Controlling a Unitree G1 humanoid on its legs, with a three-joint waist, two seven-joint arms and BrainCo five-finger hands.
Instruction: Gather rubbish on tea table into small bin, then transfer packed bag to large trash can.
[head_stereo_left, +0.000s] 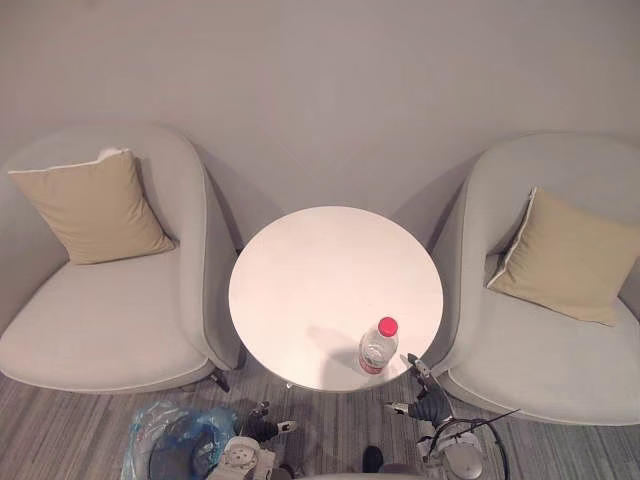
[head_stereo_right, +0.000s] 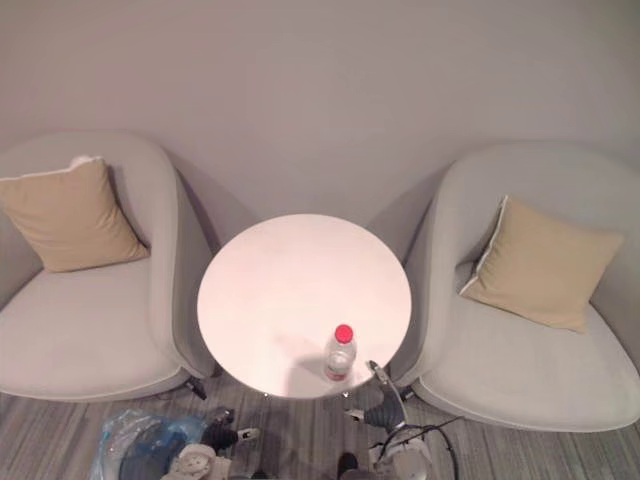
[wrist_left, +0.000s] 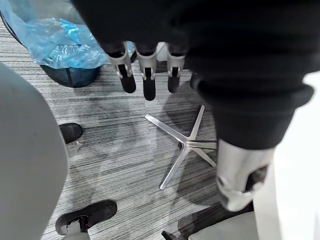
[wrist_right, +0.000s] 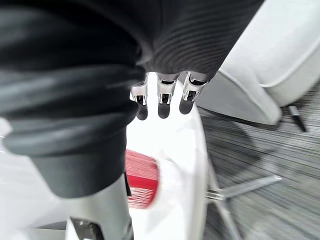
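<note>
Left eye view: bottle (head_stereo_left: 377, 347) with a red cap, upright on the round counter (head_stereo_left: 320, 270), close to the near rim. Right hand (head_stereo_left: 431, 402) low, just past that rim and beside the bottle, not touching it. Left hand (head_stereo_left: 262, 429) lower on the other side, near the small bin (head_stereo_left: 172, 447) with its blue bag on the floor.

Right eye view: same layout. Armchair (head_stereo_right: 520, 370) close on the right of the counter.

Left wrist view: fingers (wrist_left: 148, 82) straight, hanging over the floor. Holds nothing. Blue-lined bin just past the fingertips, with the counter's star base (wrist_left: 185, 145) nearby on the floor.

Right wrist view: fingers (wrist_right: 162, 102) straight and loose over the counter's edge. Also holds nothing. Red bottle label blurred on the thumb side, apart from the fingertips.

Likely trouble:
- **Toppling:** tall, narrow and probably light, so easily knocked over by a brush from straight fingers before closing, then a roll off the near rim.
- **Clipping the rim:** with the right hand that low, a chance of striking the counter's edge on the way up and shaking the top.
- **Slipping:** smooth round plastic, hard to keep in a loose hold.
- **Missing the bin:** stands on the far side from the bottle, hence probably a carry across or a handover. With an off-centre release, a landing on the slack bag's edge or the floor rather than inside.
</note>
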